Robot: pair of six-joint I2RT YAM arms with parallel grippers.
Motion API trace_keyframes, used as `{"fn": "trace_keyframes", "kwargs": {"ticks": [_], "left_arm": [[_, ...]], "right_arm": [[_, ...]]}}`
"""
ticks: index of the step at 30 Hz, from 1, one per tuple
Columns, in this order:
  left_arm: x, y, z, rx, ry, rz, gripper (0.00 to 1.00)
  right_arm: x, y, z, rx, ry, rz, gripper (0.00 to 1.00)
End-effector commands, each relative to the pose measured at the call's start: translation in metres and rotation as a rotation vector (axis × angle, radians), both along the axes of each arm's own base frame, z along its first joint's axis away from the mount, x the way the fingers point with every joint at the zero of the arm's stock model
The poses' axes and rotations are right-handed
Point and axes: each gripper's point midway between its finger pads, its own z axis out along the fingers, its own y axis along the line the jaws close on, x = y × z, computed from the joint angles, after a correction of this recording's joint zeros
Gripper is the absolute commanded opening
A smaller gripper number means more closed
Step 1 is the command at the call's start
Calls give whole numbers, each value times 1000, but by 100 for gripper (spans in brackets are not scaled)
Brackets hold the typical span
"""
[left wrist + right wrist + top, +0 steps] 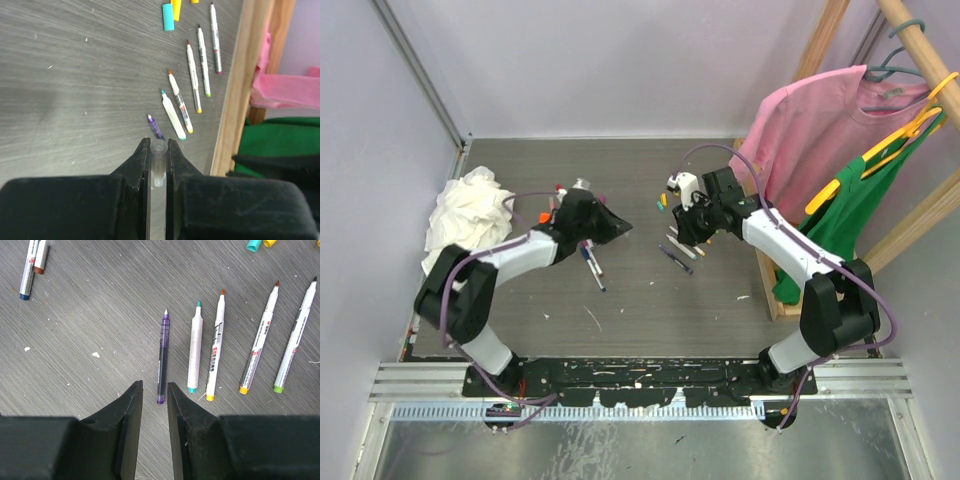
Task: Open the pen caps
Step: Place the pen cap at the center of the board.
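Left gripper (158, 144) clamped on a clear cap (159, 170). Right gripper (154, 386) jaws narrowly apart, empty. Purple pen (163, 355) dead ahead at 12 o'clock, long axis 12–6, bare tip far end. Right arm nearer.

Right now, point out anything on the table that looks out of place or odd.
Nothing damaged or spilled. The purple pen and the white pens beside it lie uncapped, tips bare; a loose teal cap and yellow cap lie beyond them. The left gripper pinches a clear cap. White flecks dot the table.
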Motion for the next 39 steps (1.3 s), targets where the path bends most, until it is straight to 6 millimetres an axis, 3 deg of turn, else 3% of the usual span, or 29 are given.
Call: {"fn": "trace_keyframes", "kwargs": {"ticks": [1, 9, 20, 26, 35, 39], "left_arm": [[14, -15, -25, 197, 124, -2, 0], [56, -52, -39, 299, 184, -26, 1], [87, -72, -59, 376, 267, -40, 9], [96, -77, -61, 386, 262, -50, 24], [96, -76, -79, 398, 300, -48, 28], [96, -76, -71, 390, 283, -58, 30]], "right_arm": [[7, 1, 26, 55, -84, 7, 32], [9, -4, 30, 66, -91, -4, 32], [9, -6, 33, 70, -100, -3, 32], [9, -7, 34, 72, -104, -3, 32], [9, -8, 36, 81, -108, 0, 32], [8, -8, 37, 86, -107, 1, 32]]}}
